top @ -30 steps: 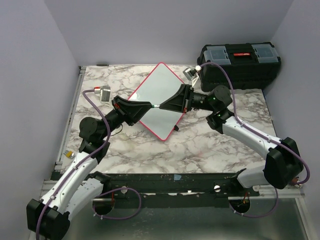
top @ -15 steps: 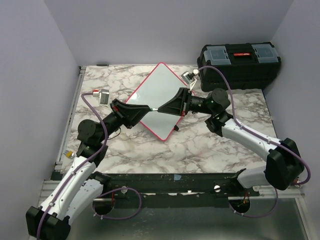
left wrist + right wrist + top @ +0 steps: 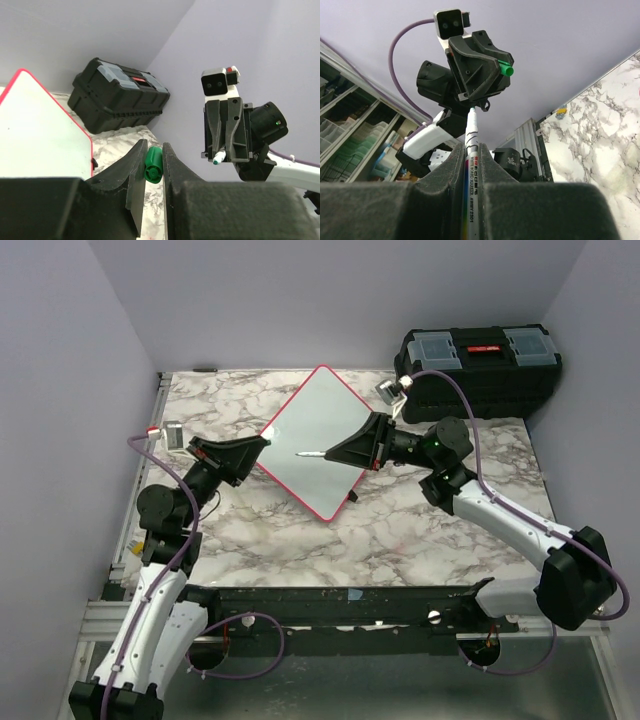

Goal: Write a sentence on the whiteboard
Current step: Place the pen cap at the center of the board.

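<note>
Overhead view from my remote station: the whiteboard [image 3: 305, 425] lies flat on the marble table [image 3: 400, 530], turned like a diamond. It sits a little toward 12 o'clock from the table's middle, with a black toolbox [image 3: 480, 365] at its 2 o'clock. No lettering shows on the board, so I judge the step in hand falls between uncapping and writing.

The right pincer [image 3: 333, 452] hovers over the board's 3 o'clock corner. It is clamped on a marker [image 3: 471, 131] whose bare tip points toward 9 o'clock. The left pincer [image 3: 262, 440], at the board's 9 o'clock corner, is pinched together on the green cap [image 3: 153, 165].

Next I would tilt the marker tip down onto the board and begin the first letter, with the left arm held out of the way.
</note>
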`<state>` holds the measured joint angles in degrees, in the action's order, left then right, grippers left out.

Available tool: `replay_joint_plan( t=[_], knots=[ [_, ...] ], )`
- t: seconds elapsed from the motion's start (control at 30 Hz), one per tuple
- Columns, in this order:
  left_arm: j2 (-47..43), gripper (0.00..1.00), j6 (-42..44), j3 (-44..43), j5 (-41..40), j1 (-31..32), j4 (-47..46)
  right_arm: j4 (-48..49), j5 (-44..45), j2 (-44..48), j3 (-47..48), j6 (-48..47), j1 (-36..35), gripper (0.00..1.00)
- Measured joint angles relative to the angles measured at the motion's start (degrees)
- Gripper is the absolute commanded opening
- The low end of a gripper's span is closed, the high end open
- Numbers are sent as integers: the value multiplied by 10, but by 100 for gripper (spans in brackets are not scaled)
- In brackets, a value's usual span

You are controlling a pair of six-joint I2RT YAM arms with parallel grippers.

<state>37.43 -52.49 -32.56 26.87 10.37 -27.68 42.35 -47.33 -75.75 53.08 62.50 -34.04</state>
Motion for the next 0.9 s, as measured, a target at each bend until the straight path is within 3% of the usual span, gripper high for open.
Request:
replay_joint_plan(
  t=[0.27,0.5,0.9],
  knots=[
    [-43,0,30,0,-50,-28,94,-34,4,6,0,-34,0,1],
    [-64,0,51,4,-196,-29,261,-108,14,14,0,-97,0,1],
    [11,0,-38,115,-382,-31,396,-188,44,14,1,-165,0,1]
  ],
)
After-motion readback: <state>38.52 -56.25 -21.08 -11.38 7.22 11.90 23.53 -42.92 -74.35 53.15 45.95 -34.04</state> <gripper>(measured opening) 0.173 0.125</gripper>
